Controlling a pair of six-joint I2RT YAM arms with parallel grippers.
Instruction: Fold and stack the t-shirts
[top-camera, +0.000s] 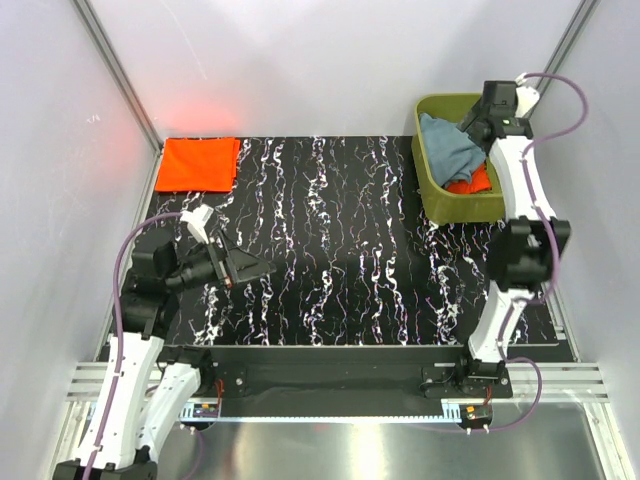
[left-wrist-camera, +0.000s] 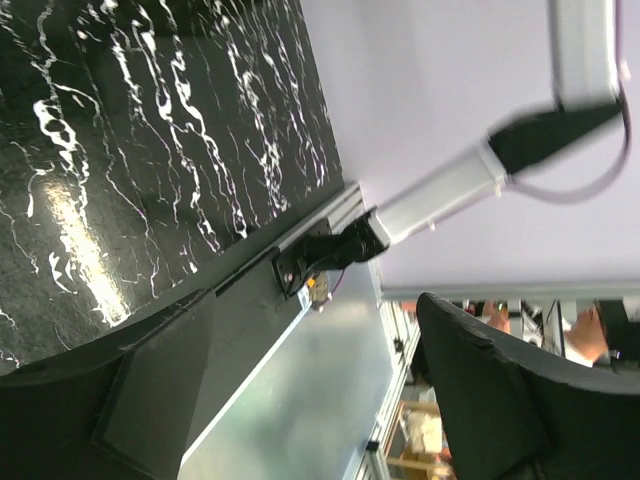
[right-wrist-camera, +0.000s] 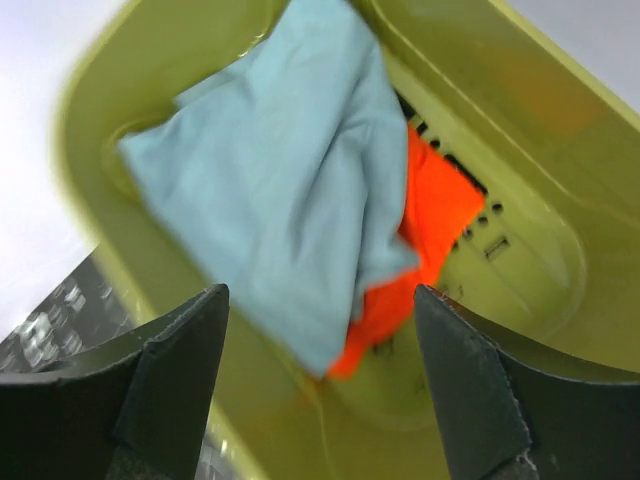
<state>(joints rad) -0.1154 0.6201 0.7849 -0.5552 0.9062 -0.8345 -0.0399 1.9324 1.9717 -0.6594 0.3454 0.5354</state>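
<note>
Far-left corner of black white-veined table: folded orange-red cloth t-shirt, flat. Left gripper empty, fingers spread, over near-left table. Right gripper spread, empty, above olive-green plastic tub. Inside the tub, crumpled blue-grey cloth t-shirt partly covers second orange-red t-shirt.

My top camera looks down from behind; my right wrist camera peers closely into the same tub; my left aims well short of it.
</note>
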